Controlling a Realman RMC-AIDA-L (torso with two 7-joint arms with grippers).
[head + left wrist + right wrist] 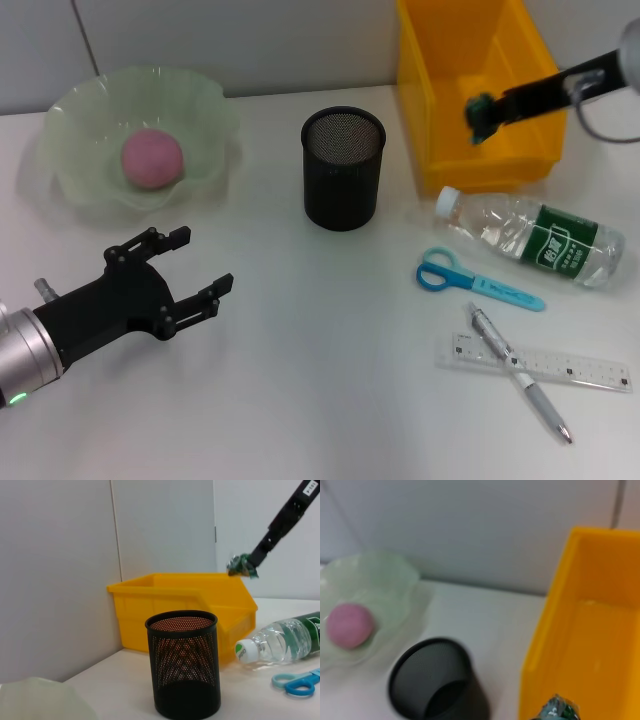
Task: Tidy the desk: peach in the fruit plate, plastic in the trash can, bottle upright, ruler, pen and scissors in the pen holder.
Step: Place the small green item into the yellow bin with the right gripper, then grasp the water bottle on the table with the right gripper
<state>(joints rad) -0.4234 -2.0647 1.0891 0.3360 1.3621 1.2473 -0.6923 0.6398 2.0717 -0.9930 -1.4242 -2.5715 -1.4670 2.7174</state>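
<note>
Right gripper point(478, 118) above the trash can point(440, 120), jaws pinching crumpled plastic point(476, 108) directly over its cavity; left gripper point(195, 265) idle, jaws wide.

Bottle point(530, 238) label, ruler point(540, 364) marks: print present, unreadable.

You are looking at a plain white bench point(300, 400) that runs back to a pale grey panelled wall point(160, 525). A thin vertical seam point(116, 555) splits the wall panels. Soft, even light falls on the bench top, leaving only faint shadows on it.
</note>
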